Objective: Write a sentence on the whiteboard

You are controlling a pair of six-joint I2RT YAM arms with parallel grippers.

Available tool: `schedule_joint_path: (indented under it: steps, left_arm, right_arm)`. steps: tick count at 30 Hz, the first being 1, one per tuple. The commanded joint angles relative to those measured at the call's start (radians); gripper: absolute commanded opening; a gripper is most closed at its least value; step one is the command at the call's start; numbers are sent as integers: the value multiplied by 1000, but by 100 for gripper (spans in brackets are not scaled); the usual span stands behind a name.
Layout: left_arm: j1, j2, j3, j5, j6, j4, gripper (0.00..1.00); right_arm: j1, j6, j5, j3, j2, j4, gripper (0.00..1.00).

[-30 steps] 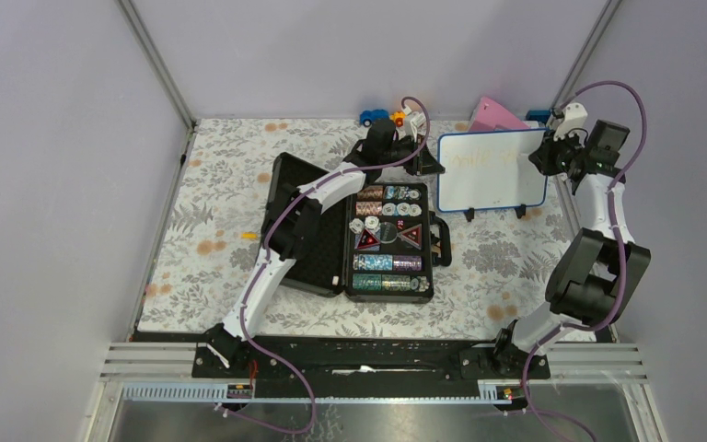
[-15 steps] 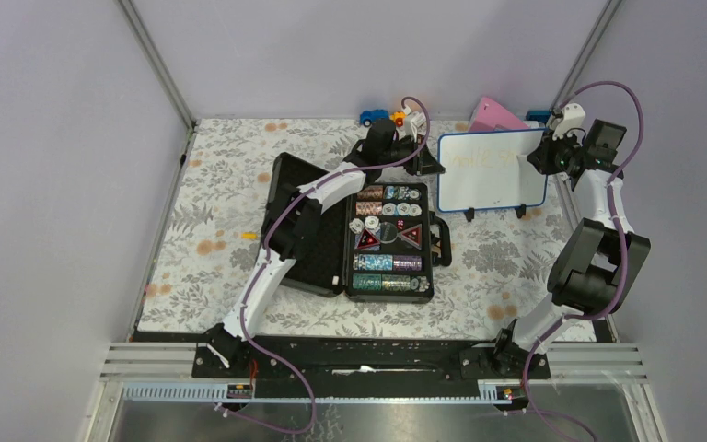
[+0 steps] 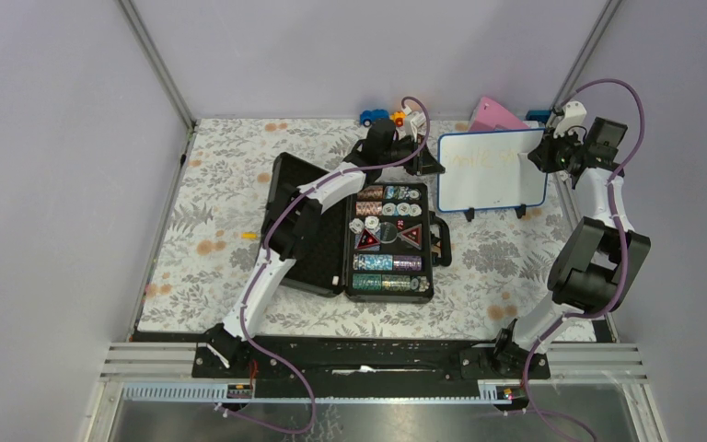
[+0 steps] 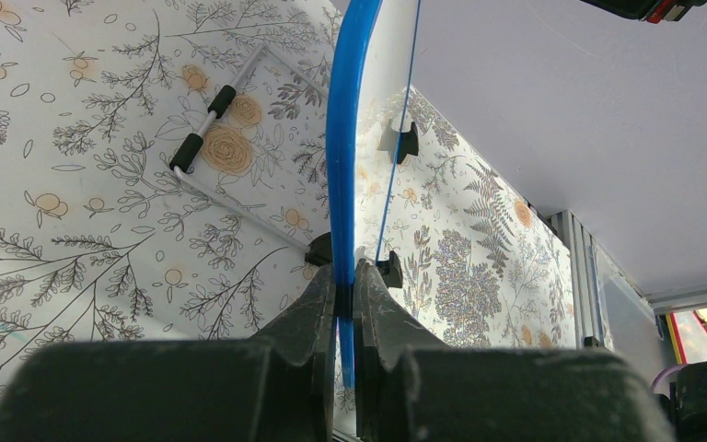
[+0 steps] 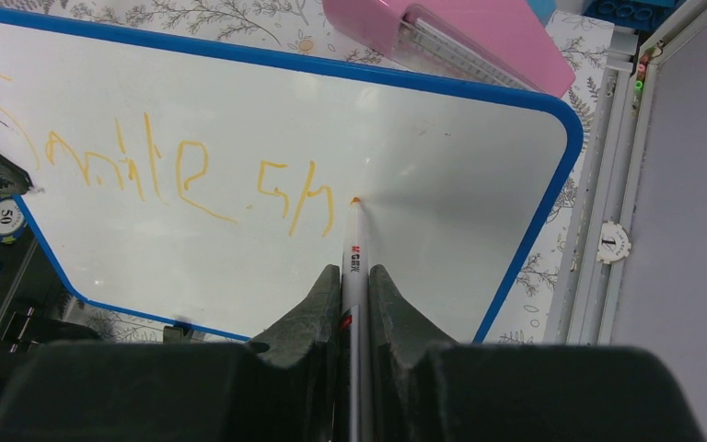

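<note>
The whiteboard (image 3: 492, 171) stands tilted at the back right, white with a blue frame and two black feet. My left gripper (image 3: 431, 166) is shut on its left blue edge (image 4: 341, 138). My right gripper (image 3: 543, 155) is shut on a white marker (image 5: 353, 267); its orange tip touches the whiteboard face (image 5: 442, 193) just right of the writing. The sentence (image 5: 184, 175) is pale orange handwriting reading roughly "Smile" followed by a few more strokes. It shows only faintly in the top view (image 3: 483, 158).
An open black case (image 3: 368, 235) of poker chips lies left of the board. A pink wedge-shaped object (image 3: 495, 115) sits behind the board, small toys (image 3: 382, 116) at the back edge. A loose chip (image 5: 613, 243) lies by the right frame rail.
My right arm's wrist has shifted slightly along the board's top right; the left arm and board hold still.
</note>
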Motion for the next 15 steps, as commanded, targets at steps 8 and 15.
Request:
schedule_joint_path:
  steps: [8,15]
  left_arm:
    - [-2,25,19,-22,20,21,0]
    - [-3,24,18,-20,21,20,0]
  right_arm:
    - [3,-37,6,2,-5,11,0]
    - [3,-49,-5,-34,-38,2,0]
